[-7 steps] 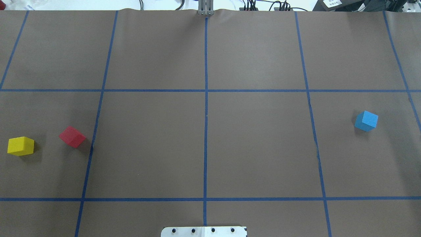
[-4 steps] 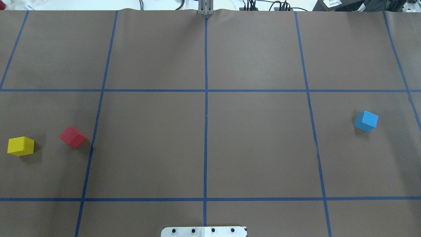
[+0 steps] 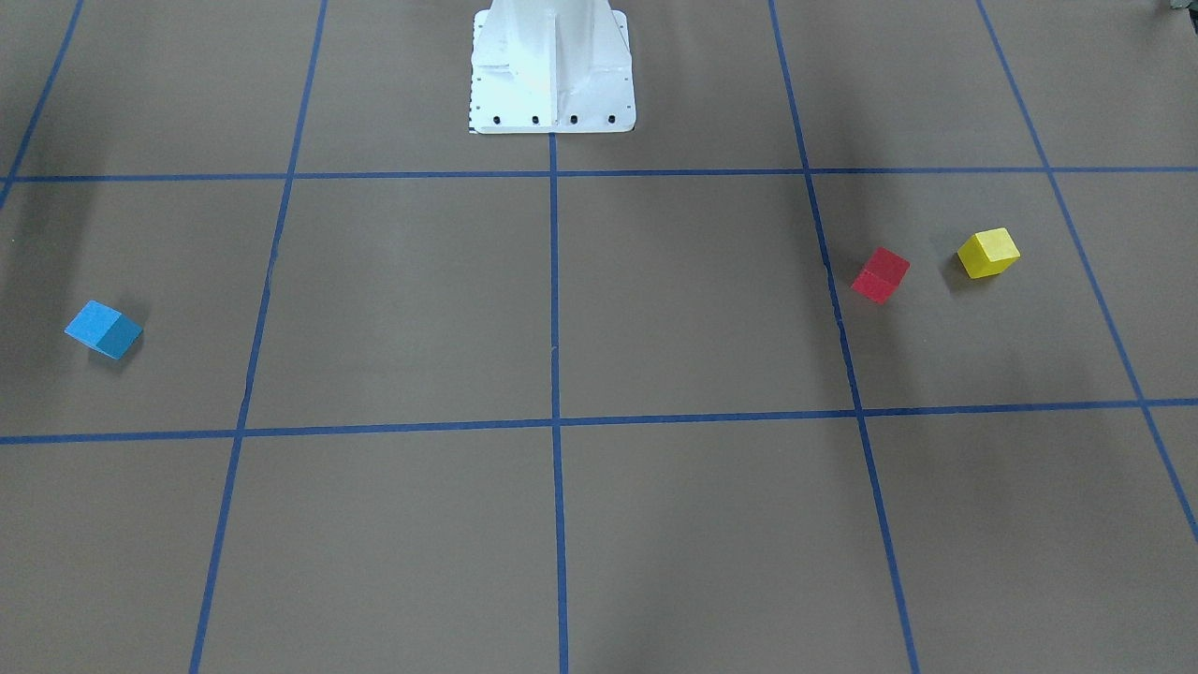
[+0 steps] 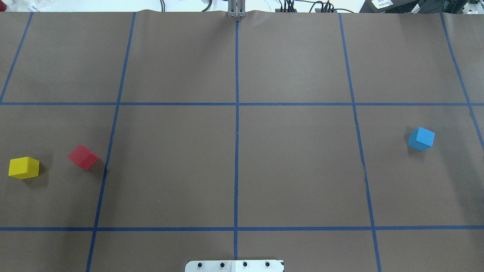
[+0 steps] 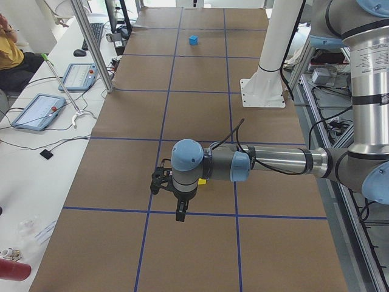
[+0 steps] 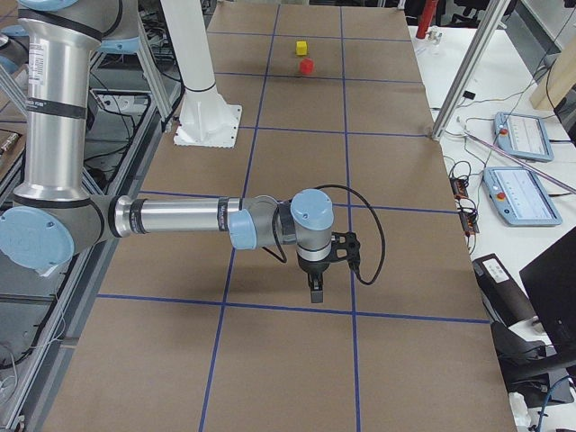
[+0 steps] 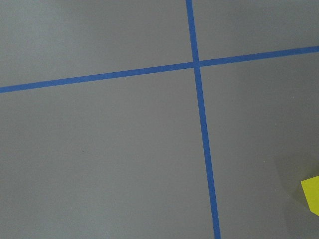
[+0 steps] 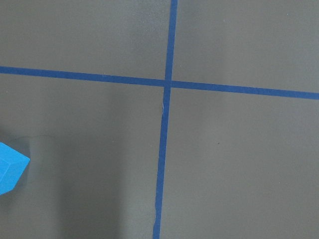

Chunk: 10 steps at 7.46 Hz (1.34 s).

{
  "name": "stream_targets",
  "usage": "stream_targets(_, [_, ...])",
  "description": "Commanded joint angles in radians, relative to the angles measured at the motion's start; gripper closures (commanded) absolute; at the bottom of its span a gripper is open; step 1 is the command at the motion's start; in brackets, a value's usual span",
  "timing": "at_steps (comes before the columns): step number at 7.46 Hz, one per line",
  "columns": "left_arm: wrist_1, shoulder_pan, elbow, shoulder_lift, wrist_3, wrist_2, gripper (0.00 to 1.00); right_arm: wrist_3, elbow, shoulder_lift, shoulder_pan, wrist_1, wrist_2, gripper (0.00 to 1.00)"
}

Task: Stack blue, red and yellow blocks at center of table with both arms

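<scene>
The blue block (image 4: pixel 421 138) lies on the table's right side, and shows in the front view (image 3: pixel 103 329) and at the left edge of the right wrist view (image 8: pixel 10 167). The red block (image 4: pixel 83 156) and the yellow block (image 4: pixel 24 167) lie apart on the left side, also in the front view, red (image 3: pixel 880 274) and yellow (image 3: pixel 988 253). A yellow corner shows in the left wrist view (image 7: pixel 311 193). My left gripper (image 5: pixel 181 213) hangs above the table near the yellow block; my right gripper (image 6: pixel 314 290) hangs above the table's right end. I cannot tell whether either is open.
Brown paper with a blue tape grid (image 4: pixel 236 104) covers the table. The robot's white base (image 3: pixel 550 65) stands at the near middle edge. Operator tablets (image 6: pixel 516 193) and cables lie on the white bench beyond the far side.
</scene>
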State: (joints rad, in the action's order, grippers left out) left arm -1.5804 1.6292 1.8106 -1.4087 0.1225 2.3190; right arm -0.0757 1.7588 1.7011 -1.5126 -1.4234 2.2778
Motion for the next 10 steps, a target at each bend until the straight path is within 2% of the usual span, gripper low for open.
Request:
stream_targets(1, [-0.016, 0.0, 0.001, -0.085, -0.004, -0.003, 0.0, -0.018, -0.009, -0.012, 0.0, 0.151, -0.003, 0.0])
stream_targets(2, [-0.07, 0.0, -0.016, -0.126, -0.004, -0.003, 0.0, -0.15, -0.004, -0.011, 0.0, 0.191, 0.026, 0.0])
stream_targets(3, [-0.16, 0.0, -0.04, -0.15, -0.007, -0.003, 0.0, -0.238, -0.009, 0.0, 0.014, 0.313, 0.092, 0.0])
stream_targets(4, [-0.185, -0.002, -0.053, -0.151, -0.007, -0.001, 0.0, -0.307, -0.009, 0.033, 0.081, 0.421, 0.098, 0.0])
stream_targets(5, [-0.187, -0.002, -0.05, -0.153, -0.006, 0.002, 0.0, -0.487, 0.014, 0.037, 0.166, 0.443, 0.074, 0.0])
stream_targets(7, [-0.187, -0.002, -0.048, -0.151, -0.004, 0.003, 0.0, -0.794, 0.094, 0.041, 0.375, 0.448, -0.154, 0.0])
stream_targets(10, [-0.187, -0.002, -0.045, -0.151, -0.003, 0.005, 0.0, -1.21, 0.107, 0.051, 0.656, 0.448, -0.534, 0.02])
